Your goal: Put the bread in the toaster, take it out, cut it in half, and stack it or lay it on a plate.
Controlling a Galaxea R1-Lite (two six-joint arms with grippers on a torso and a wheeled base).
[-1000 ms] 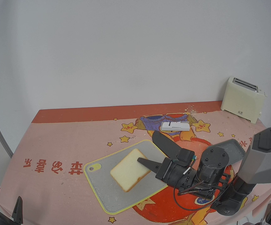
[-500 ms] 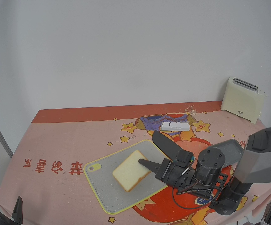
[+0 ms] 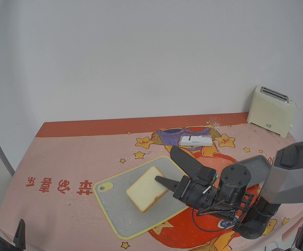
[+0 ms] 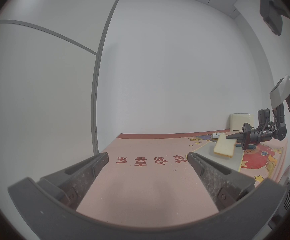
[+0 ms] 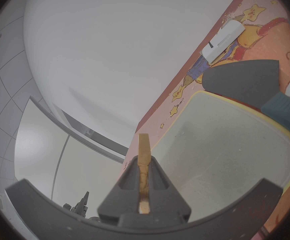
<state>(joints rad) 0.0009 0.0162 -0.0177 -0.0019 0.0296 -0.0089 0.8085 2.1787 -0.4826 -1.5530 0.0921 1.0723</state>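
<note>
Left gripper [image 4: 146, 158]: at the table's near left edge, fingers spread, gripping nothing.
Tablecloth [image 3: 71, 157]: pink, with stars and a cartoon print, red band along the far edge.
Cutting board [image 3: 123, 217]: grey with a yellow rim, lying flat.
Bread [image 3: 146, 189]: tilted over the cutting board.
Right gripper [image 3: 160, 180]: fingers clamped on the bread's right edge.
Knife [image 3: 186, 161]: dark blade at the board's far right corner.
Plate [image 3: 261, 166]: grey, right of the knife.
White box [image 3: 196, 141]: beyond the board.
Toaster [image 3: 271, 110]: far right corner.
Wall [image 3: 141, 53]: plain white.

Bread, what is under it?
The grey board is under the bread, which the right claw holds tilted above it. The patch of board right below the bread is covered, so anything there cannot be seen.
</note>
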